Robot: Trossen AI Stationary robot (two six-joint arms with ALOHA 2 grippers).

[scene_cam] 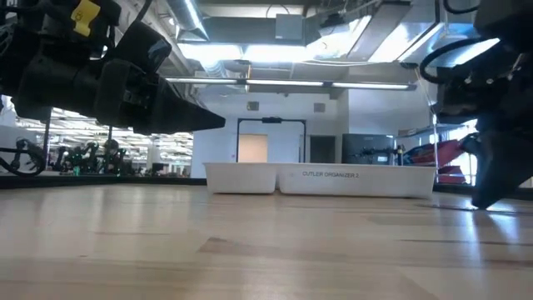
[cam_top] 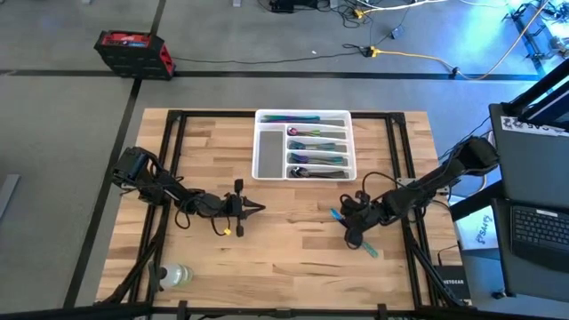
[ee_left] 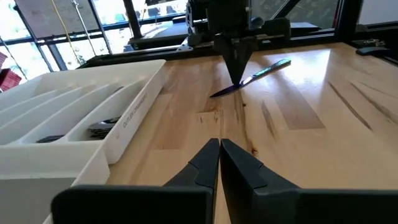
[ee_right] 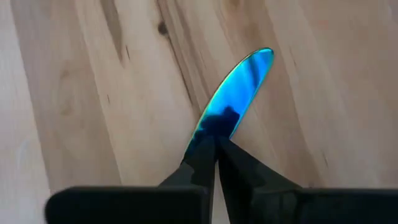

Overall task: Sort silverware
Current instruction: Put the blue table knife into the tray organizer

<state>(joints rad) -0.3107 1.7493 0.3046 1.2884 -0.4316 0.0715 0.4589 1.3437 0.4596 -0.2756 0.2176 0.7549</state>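
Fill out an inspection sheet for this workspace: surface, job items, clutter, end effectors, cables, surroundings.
Surface: wooden table, bare planks over a dark frame.
Job's things: white tray at the table's far side holds sorted silverware; one blue knife is held in the right arm's gripper.
Clutter: clear plastic bottle at the near left corner.
End effectors: left end effector shut, empty, hovering mid-table; right end effector shut on the blue knife.
Cables: yellow cord and dark leads on the floor beyond the table.
Surroundings: red and black case on the floor; laptop on a stand to the right.
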